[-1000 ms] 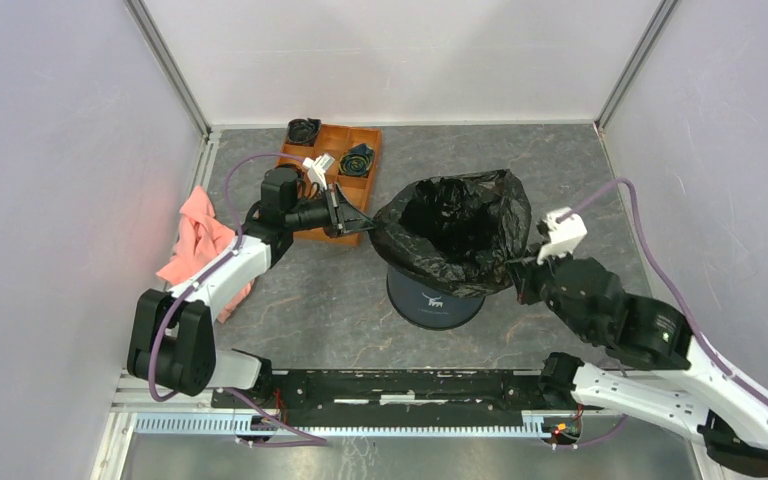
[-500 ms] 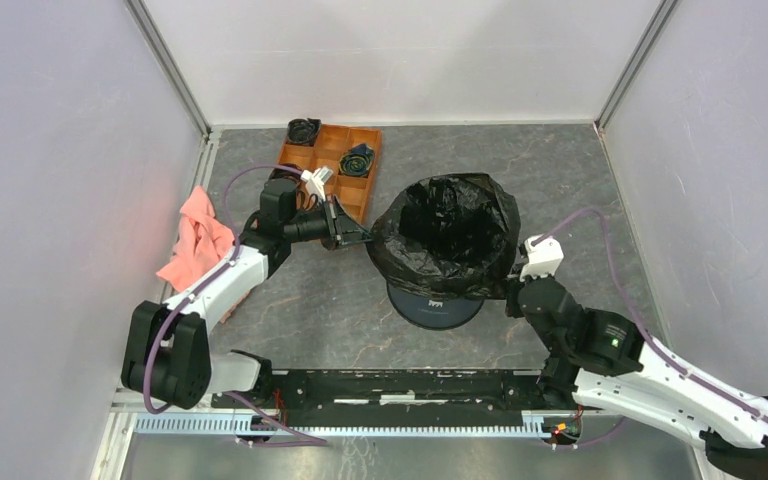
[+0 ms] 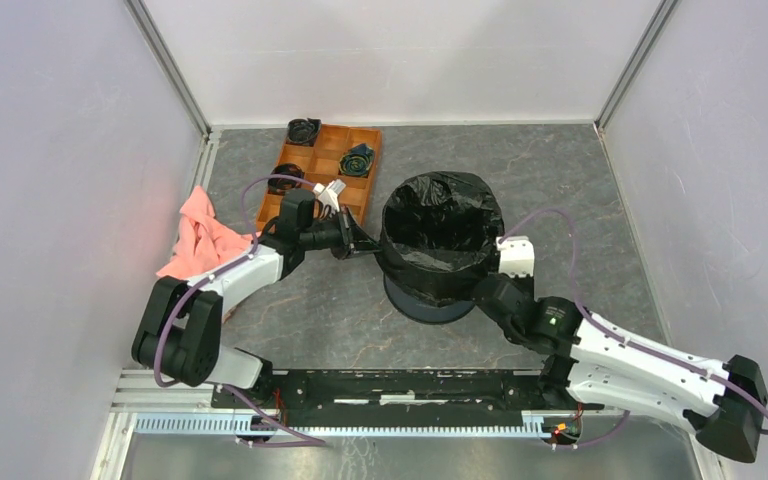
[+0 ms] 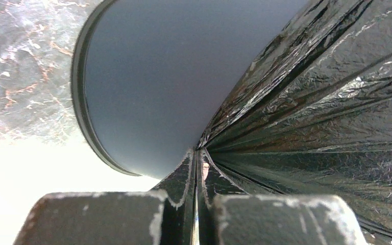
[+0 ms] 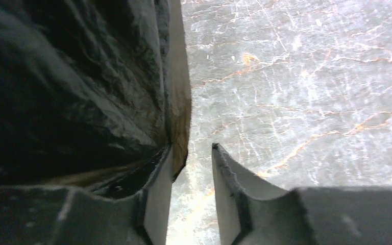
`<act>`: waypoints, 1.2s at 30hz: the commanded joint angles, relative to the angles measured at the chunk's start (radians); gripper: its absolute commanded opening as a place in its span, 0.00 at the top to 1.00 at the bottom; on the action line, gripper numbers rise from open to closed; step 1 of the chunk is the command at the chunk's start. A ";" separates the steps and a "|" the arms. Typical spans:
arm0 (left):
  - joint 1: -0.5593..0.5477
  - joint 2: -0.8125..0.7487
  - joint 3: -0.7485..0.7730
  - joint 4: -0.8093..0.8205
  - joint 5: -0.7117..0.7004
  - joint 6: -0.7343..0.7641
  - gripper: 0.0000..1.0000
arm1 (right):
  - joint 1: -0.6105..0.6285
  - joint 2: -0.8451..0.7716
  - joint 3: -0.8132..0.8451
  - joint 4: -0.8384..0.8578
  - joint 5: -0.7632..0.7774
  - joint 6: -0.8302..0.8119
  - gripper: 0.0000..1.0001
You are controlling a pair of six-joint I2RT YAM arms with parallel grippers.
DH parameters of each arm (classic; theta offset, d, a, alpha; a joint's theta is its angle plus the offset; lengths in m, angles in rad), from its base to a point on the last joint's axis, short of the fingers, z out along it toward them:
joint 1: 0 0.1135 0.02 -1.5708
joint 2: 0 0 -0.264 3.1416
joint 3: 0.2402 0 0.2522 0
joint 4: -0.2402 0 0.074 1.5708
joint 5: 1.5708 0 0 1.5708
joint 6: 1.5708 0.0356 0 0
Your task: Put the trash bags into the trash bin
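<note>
- The thin, glossy black plastic bag lines the round navy plastic bin at tabletop centre, with its mouth folded over the rim.
- The left hand, at the bin's 9 o'clock, is clenched on a pleat of film, apparently drawing the skirt down.
- The right hand, at 5 o'clock, is released, and the film lies outside one finger.
- The orange compartment tray at 11 o'clock and the pink cloth at 9 o'clock obstruct nothing.

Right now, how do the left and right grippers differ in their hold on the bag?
The left gripper is shut, pinching a fold of the bag; the right gripper is open, bare table showing between its fingers. The left is on the left side of the bin, the right on its right. Both sit close against the bag.
</note>
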 commanded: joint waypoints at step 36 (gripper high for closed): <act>-0.008 -0.062 0.029 -0.049 -0.087 0.056 0.98 | -0.463 0.417 0.710 0.212 -0.983 -0.721 0.65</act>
